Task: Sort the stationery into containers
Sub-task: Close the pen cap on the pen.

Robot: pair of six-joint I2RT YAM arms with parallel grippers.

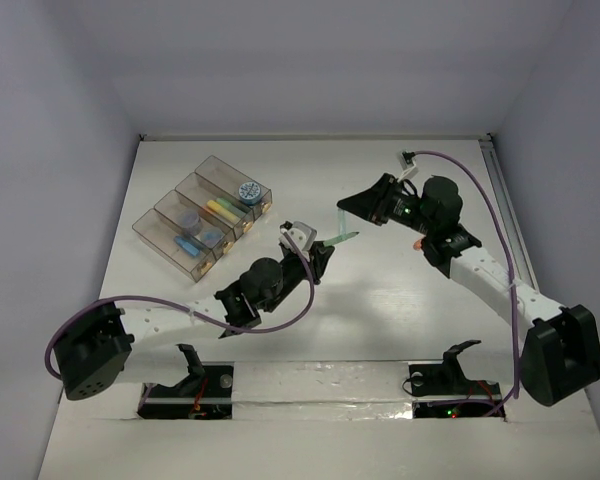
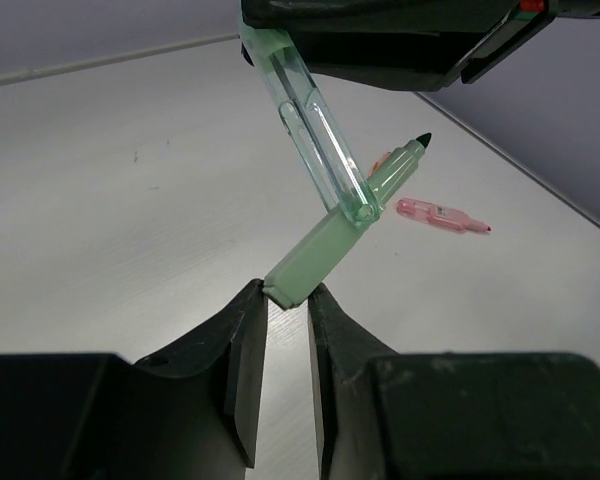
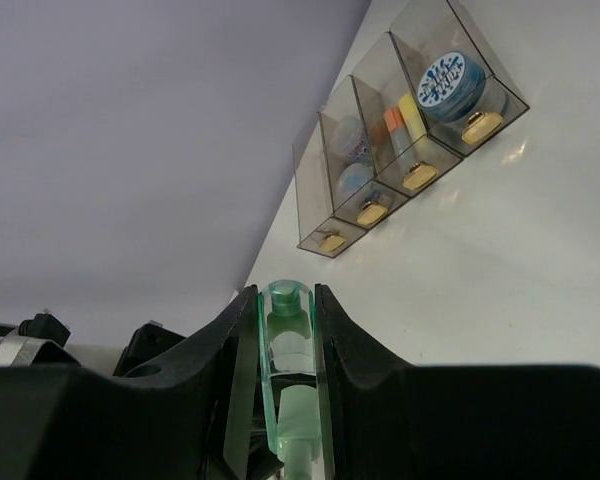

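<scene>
A green pen [image 1: 348, 238] hangs in the air between both grippers at the table's middle. My left gripper [image 2: 287, 292] is still part open at the square end of its opaque green body [image 2: 325, 245]; the black tip [image 2: 423, 140] is bare. My right gripper [image 3: 285, 295] is shut on the translucent green cap [image 3: 285, 345], whose rounded end [image 2: 358, 205] touches the body. The joined smoky containers [image 1: 205, 215] stand at the back left and hold a blue roll [image 1: 250, 190], yellow and green pens [image 1: 220, 208] and bluish pieces [image 1: 188, 240]. They also show in the right wrist view [image 3: 410, 150].
A pink pen [image 2: 440, 215] lies on the table beyond the green pen, with an orange item [image 2: 380, 160] partly hidden behind it. In the top view a small orange piece [image 1: 417, 243] shows under the right arm. White walls enclose the table.
</scene>
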